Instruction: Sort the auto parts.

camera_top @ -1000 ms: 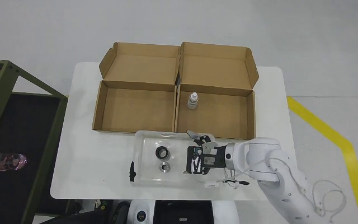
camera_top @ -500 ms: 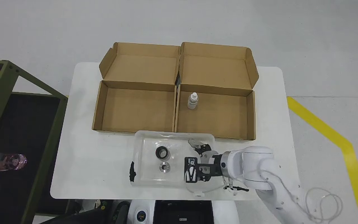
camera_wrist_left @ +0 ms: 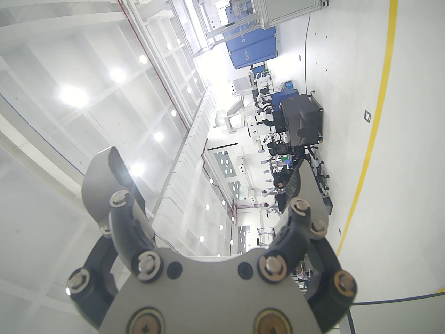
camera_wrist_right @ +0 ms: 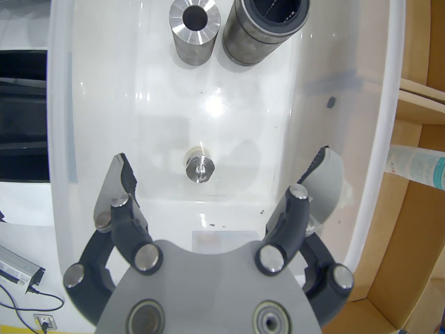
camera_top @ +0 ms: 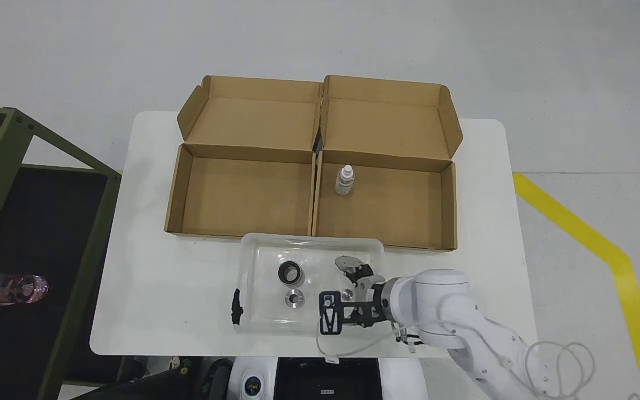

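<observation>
A clear plastic tray [camera_top: 262, 241] lies at the table's front. It holds a dark linear bearing [camera_wrist_right: 266, 18] [camera_top: 291, 272], a silver bushing [camera_wrist_right: 194, 29] [camera_top: 293, 298] and a small silver hex fitting [camera_wrist_right: 199, 168]. My right gripper [camera_wrist_right: 222, 156] [camera_top: 327, 312] hangs open over the tray's near right part. The hex fitting stands just ahead of and between its fingertips, untouched. My left gripper [camera_wrist_left: 205, 165] is open and empty, aimed up at the hall ceiling.
Two open cardboard boxes stand behind the tray, the left box [camera_top: 240, 195] and the right box [camera_top: 400, 210]. A white bottle [camera_top: 344, 180] stands in the right one. A small black item [camera_top: 236, 305] lies beside the tray's left end.
The right arm has moved mainly down, bringing its open gripper lower over the tray. The parts in the tray have stayed put.
</observation>
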